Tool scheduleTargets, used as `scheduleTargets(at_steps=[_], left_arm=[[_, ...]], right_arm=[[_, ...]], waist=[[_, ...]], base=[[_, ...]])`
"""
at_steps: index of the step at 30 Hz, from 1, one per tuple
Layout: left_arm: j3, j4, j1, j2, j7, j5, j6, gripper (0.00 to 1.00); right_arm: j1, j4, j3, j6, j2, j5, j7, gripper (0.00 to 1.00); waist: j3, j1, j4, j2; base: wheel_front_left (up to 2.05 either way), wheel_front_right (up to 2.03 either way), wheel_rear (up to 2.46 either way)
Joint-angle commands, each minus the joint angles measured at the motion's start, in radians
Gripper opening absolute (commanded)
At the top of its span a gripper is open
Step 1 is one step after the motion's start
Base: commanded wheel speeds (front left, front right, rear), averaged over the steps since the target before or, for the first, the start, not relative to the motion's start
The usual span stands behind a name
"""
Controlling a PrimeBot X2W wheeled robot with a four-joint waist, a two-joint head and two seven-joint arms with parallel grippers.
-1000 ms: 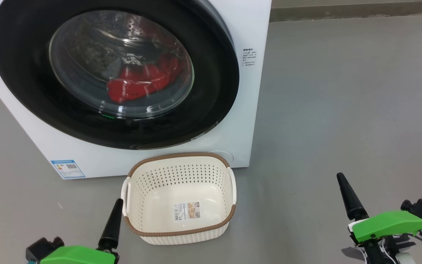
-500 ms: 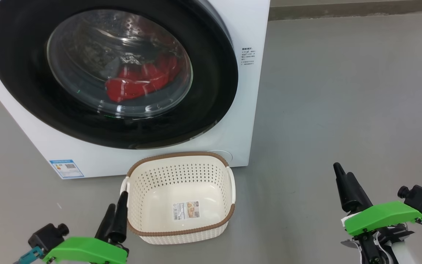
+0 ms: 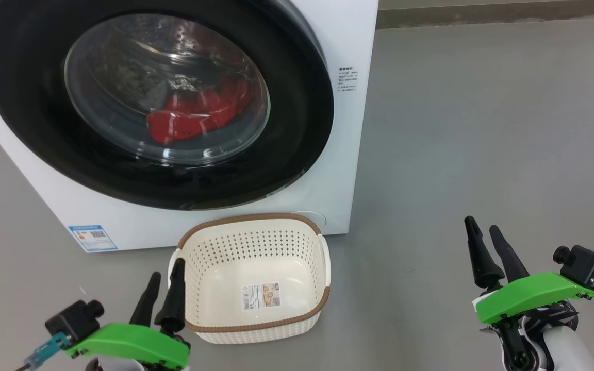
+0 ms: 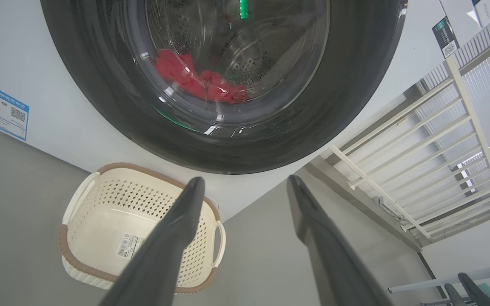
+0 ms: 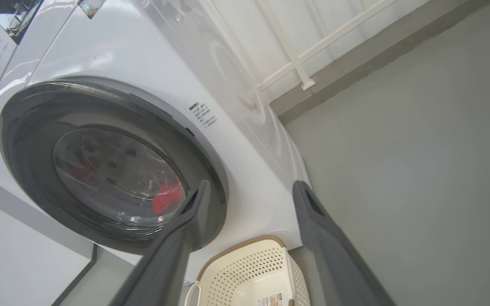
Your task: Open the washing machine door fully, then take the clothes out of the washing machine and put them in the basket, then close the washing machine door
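My left pincer is open. Its two dark fingers are apart and there is nothing between them. It hangs low, just beside the left side of the basket.

My right pincer is open too and holds nothing. It is over the grey floor, off to the right and well apart from the basket.

The basket sits on the floor in front of the washing machine, close to its bottom edge. A label sticker lies on the basket's bottom.

The washing machine door is shut, flat against the big white box. Through its round glass I see the clothes. They are red and lie low in the drum. A small blue label is stuck on the front of the machine, down at the left.
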Motion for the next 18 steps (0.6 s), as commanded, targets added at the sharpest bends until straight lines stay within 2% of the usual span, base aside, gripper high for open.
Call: scheduleTargets(at_steps=[1, 18], left_arm=[[0.014, -0.024, -0.055, 0.009, -0.011, 0.027, 0.006, 1.00], [-0.008, -0.011, -0.098, 0.009, -0.060, 0.226, 0.017, 1.00]], right_arm=[[-0.057, -0.023, 0.017, 0.000, -0.010, -0.024, -0.013, 1.00], [-0.107, -0.003, 0.042, 0.000, -0.014, -0.222, -0.063, 1.00]], waist=[[0.000, -0.0001, 0.000, -0.0001], [0.000, -0.0001, 0.000, -0.0001]], base=[[0.00, 0.00, 0.00], [0.00, 0.00, 0.00]])
